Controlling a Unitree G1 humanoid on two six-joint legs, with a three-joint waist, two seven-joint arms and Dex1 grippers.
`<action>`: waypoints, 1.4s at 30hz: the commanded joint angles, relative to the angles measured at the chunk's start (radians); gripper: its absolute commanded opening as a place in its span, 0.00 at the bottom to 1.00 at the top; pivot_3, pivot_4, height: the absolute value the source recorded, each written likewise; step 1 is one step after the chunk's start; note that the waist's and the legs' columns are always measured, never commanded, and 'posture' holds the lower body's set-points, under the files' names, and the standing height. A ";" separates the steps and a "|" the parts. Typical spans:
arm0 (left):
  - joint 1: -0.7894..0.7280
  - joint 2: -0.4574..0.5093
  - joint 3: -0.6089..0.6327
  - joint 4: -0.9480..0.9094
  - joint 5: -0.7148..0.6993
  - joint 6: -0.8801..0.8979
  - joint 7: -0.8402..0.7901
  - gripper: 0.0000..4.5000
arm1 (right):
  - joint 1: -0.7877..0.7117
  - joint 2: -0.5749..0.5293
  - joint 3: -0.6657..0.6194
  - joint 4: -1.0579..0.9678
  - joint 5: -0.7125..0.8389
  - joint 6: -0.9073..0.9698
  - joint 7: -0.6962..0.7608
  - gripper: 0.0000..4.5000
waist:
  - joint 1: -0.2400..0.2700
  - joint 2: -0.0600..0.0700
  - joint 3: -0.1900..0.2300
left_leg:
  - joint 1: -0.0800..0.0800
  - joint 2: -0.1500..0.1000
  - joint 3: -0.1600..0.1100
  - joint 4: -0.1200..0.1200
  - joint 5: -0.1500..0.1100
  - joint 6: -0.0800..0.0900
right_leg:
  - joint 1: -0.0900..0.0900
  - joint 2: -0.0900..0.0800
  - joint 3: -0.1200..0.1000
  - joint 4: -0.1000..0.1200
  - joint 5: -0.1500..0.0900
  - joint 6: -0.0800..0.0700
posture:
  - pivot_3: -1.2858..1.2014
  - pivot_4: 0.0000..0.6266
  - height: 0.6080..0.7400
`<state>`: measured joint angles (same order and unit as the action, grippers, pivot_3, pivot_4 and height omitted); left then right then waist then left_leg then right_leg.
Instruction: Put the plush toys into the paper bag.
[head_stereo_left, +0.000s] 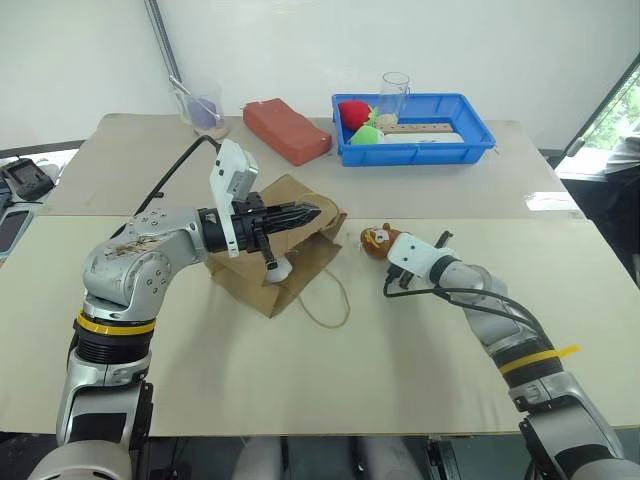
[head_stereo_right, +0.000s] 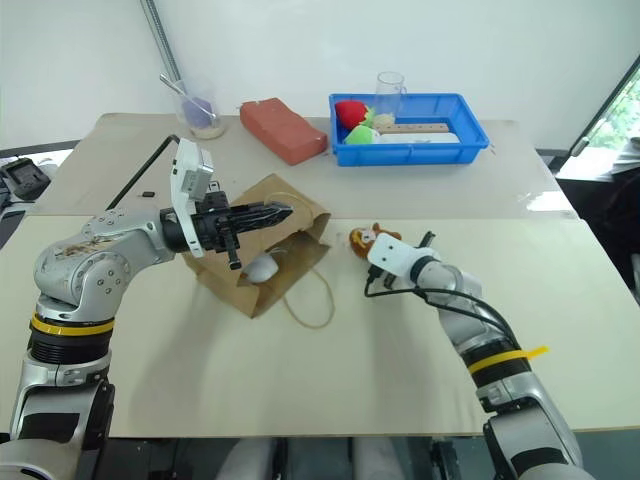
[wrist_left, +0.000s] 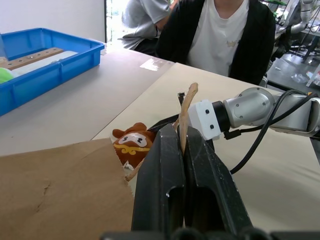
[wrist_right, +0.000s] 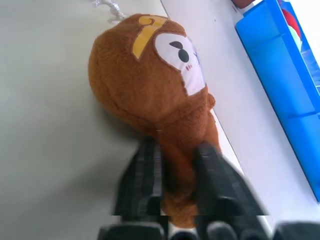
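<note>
Left eye view first, going left to right. Our left gripper (head_stereo_left: 305, 213) has its jaws clamped on a cord handle of the paper bag (head_stereo_left: 290, 275), lifting one edge so the mouth gapes toward the middle of the table (head_stereo_left: 330, 380). In the left wrist view the jaws are pressed together on the thin cord of that handle. The bag lies on its side, one cord handle looped out on the table in front of it. Something white and roundish (head_stereo_right: 262, 268) sits in the bag's mouth; we reckon that's the white plush toy, but we can't make out enough to be sure.

Just right of the bag is the brown plush toy (head_stereo_left: 378, 240), lying on the table. Our right gripper (wrist_right: 172, 165) has closed its jaws around the toy's lower body, head pointing away from the wrist, and the fabric bulges between the fingers (wrist_right: 145, 170).

Handling-wise, we'd guess it's very light and squashy, so nothing to break, but soft plush can slip out of a shallow pinch. The body just below the head looks like the sensible spot, and that's about where we have it. The bag is thin paper and floppy, so the rim could tear or fold shut if the left arm tugs.

Way back are a red block (head_stereo_left: 286, 129) and a blue tray (head_stereo_left: 465, 148).
</note>
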<state>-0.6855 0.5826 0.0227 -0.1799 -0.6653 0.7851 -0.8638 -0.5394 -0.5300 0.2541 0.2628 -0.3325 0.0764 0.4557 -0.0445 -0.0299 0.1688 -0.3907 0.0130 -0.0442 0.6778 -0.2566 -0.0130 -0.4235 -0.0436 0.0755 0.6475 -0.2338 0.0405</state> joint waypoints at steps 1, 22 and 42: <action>-0.011 0.006 0.024 -0.017 -0.004 -0.017 0.000 0.00 | 0.029 -0.026 -0.048 -0.136 0.044 -0.001 0.047 0.00 | 0.000 0.000 0.000 | 0.000 0.000 0.000 0.000 0.000 0.000 | 0.000 0.000 0.000 0.000 0.000 0.000 | 0.52 0.24 1.00; -0.030 0.000 0.017 -0.042 -0.033 0.012 -0.008 0.00 | -0.009 0.356 0.105 -0.349 0.072 0.358 0.011 0.00 | -0.001 0.000 0.000 | 0.000 0.000 -0.001 0.001 0.000 -0.001 | 0.000 0.000 -0.002 0.001 0.000 0.000 | 0.52 0.24 1.00; -0.014 -0.009 0.021 -0.049 -0.039 0.020 0.029 0.00 | -0.012 0.431 0.083 -0.259 0.120 0.311 -0.057 0.93 | -0.001 0.000 0.000 | 0.000 0.000 -0.003 -0.001 0.000 -0.001 | -0.001 0.000 -0.003 0.001 0.000 -0.001 | 0.52 0.24 1.00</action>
<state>-0.6953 0.5745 0.0227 -0.2010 -0.6943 0.8123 -0.8394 -0.5553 -0.0921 0.3440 0.0943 -0.2219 0.3826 0.3765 -0.0459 -0.0296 0.1689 -0.3910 0.0132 -0.0474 0.6772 -0.2563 -0.0136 -0.4246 -0.0435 0.0726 0.6487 -0.2335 0.0400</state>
